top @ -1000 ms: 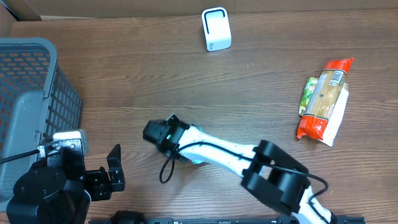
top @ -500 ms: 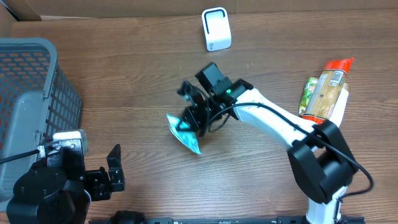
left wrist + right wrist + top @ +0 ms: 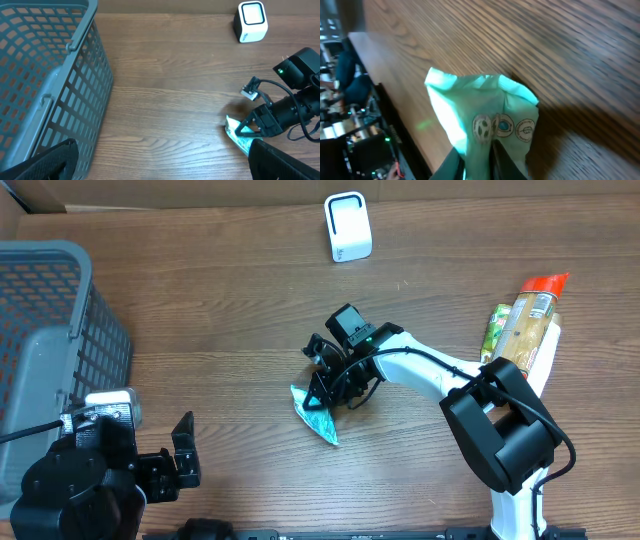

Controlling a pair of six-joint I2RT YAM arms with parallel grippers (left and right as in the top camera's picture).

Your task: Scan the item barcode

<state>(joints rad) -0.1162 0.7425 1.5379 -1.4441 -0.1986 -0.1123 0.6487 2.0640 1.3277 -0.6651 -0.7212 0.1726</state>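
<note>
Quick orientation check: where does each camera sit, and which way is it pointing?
Overhead: fixed above the table, looking straight down at the basket, scanner and packet; the left arm and right arm show.
Left wrist: low on the robot's left, facing across the table towards the scanner; the left fingers, open, fill the bottom corners.
Right wrist: close over the wood, looking along the right fingers, which pinch the packet.
Shared: all three see the packet; overhead and left wrist also share the basket and scanner.
</note>
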